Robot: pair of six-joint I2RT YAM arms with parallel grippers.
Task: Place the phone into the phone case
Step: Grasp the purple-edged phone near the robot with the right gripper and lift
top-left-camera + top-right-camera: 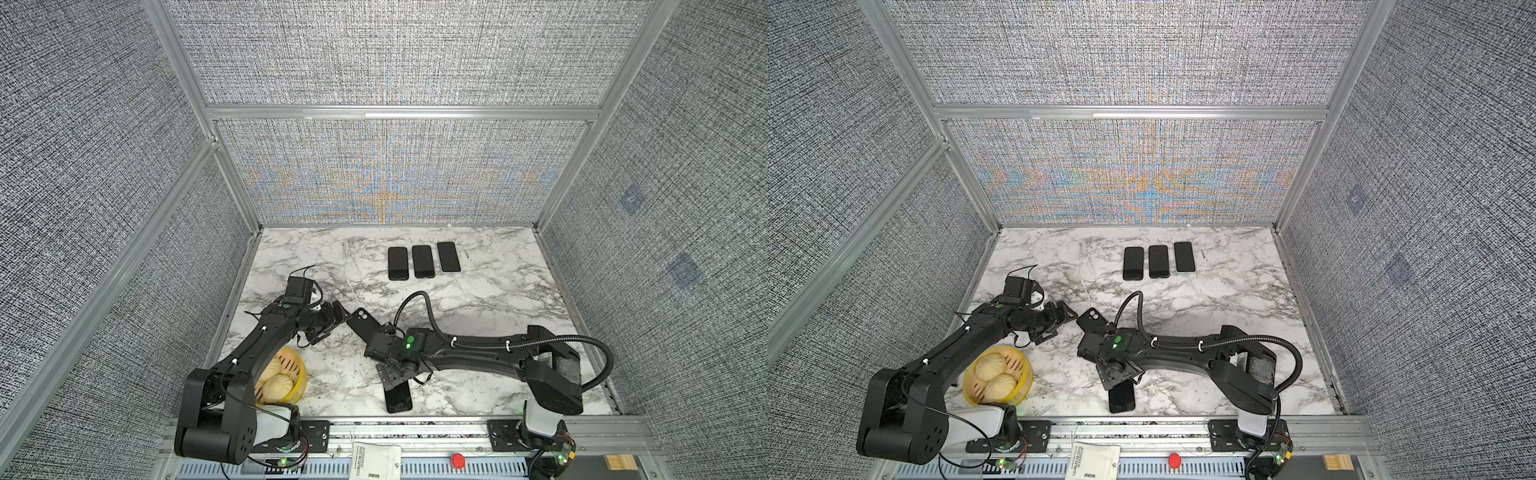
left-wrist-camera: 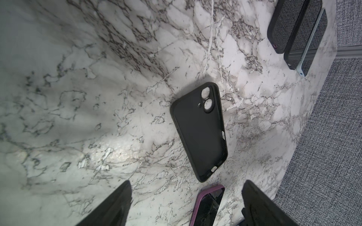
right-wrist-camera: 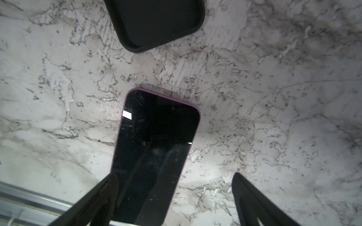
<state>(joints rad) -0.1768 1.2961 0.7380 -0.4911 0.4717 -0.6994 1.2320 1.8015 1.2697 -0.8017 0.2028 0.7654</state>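
We see the right tool (image 3: 175, 174), jaws spread empty, over the phone (image 3: 156, 137), its long axis aimed roughly at the phone case (image 3: 156, 19) beyond.

Both top views high, looking down; wrist views near table (image 2: 78, 97), sharing phone case (image 2: 197, 137).

Only a white cloth pouch (image 1: 376, 462) by the front rail (image 1: 415, 427) bears printed lettering, sideways and too small to read.

Jaws wide on left tool (image 2: 187, 182) and right tool (image 3: 175, 174)
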